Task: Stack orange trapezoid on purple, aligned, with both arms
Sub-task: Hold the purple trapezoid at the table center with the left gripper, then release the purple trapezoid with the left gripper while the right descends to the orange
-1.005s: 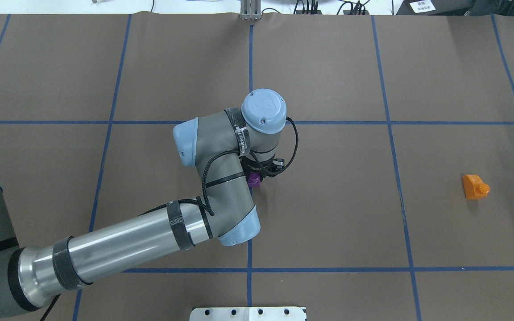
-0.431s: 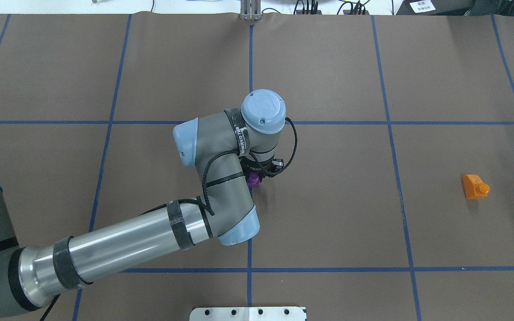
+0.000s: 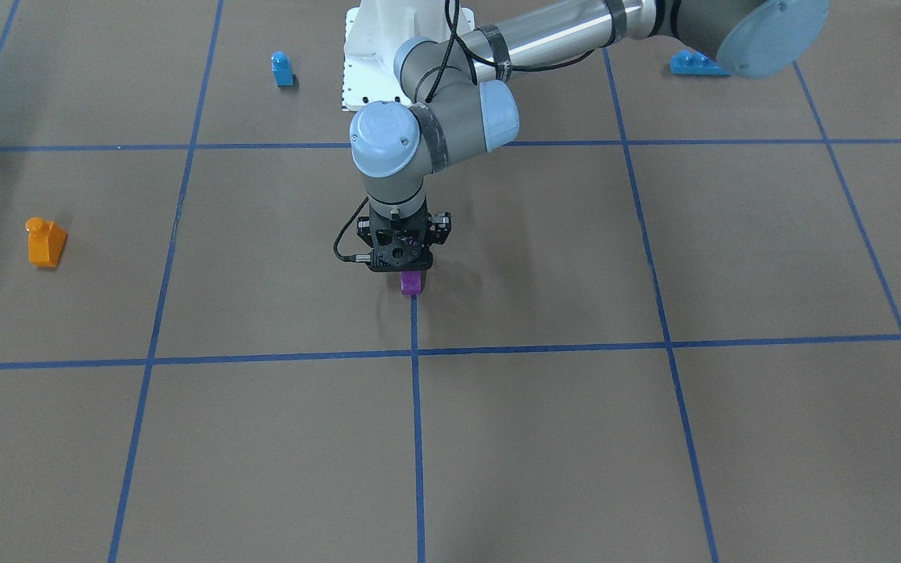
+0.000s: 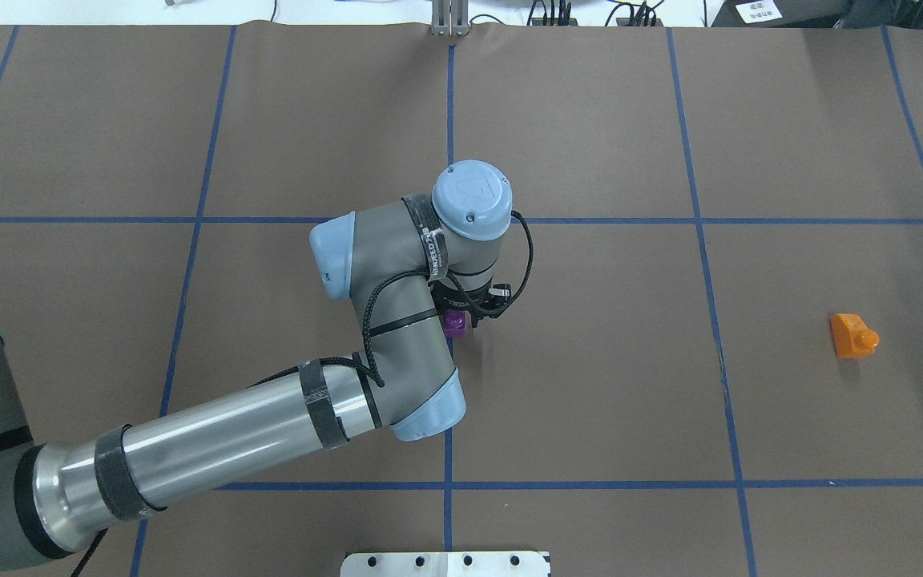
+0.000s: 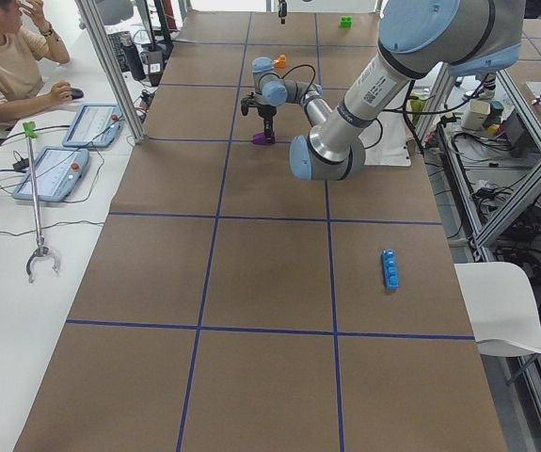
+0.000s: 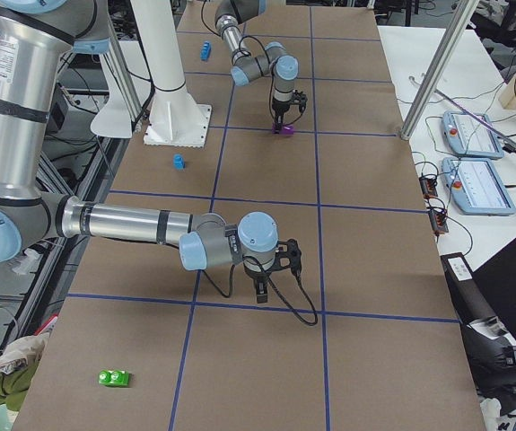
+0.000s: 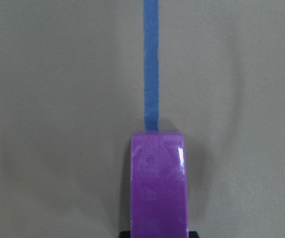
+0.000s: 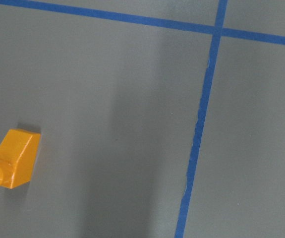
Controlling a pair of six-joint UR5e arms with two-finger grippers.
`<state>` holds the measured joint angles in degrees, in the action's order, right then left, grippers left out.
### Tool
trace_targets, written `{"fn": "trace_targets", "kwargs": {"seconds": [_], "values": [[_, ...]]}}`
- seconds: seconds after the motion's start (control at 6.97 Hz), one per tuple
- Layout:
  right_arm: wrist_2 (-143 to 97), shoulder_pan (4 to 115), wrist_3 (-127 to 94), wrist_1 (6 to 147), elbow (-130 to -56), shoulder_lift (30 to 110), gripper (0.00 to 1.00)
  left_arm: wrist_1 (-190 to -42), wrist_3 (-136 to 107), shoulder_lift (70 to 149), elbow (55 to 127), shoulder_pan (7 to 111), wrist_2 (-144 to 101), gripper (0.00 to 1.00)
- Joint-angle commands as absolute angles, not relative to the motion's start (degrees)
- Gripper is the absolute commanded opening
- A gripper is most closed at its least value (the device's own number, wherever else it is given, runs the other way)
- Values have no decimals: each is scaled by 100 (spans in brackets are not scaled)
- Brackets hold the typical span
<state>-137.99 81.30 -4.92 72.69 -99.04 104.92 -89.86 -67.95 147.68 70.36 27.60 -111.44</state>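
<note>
The purple block (image 4: 455, 324) sits at the table's middle on a blue tape line, and it also shows in the front view (image 3: 411, 283). My left gripper (image 3: 403, 270) points straight down over it and is opening around it; the left wrist view shows the purple block (image 7: 158, 186) between the jaws, close to the table. The orange trapezoid (image 4: 854, 335) lies alone far to the right, stud sideways, and it shows in the right wrist view (image 8: 12, 158). My right gripper (image 6: 259, 289) shows only in the exterior right view; it is open.
A small blue single-stud block (image 3: 282, 69) and a blue brick (image 3: 697, 62) lie near the white base plate (image 3: 360, 78). A long blue brick (image 5: 390, 269) and a green block (image 6: 114, 378) lie at the table's ends. An operator (image 5: 7, 66) sits alongside.
The left wrist has shifted very slightly. The purple block and the orange trapezoid stay where they were.
</note>
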Motion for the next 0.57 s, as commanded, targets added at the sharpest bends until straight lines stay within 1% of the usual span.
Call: {"fn": "trace_targets", "kwargs": {"seconds": [0.0,0.14,0.43], "values": [[-13799,8121,-483,7269,-9914,10485,100,-9061,-6872,14774,7127,2829,-11162,100],[-13799,7938,-579,6860,-9940,10485,100,-8966,-6969,14757,7485,2847,-11153,100],[-13712,7238,-2328,5877,-9844,10503,100,-8380,-7005,14495,8511,3058,-11301,100]]}}
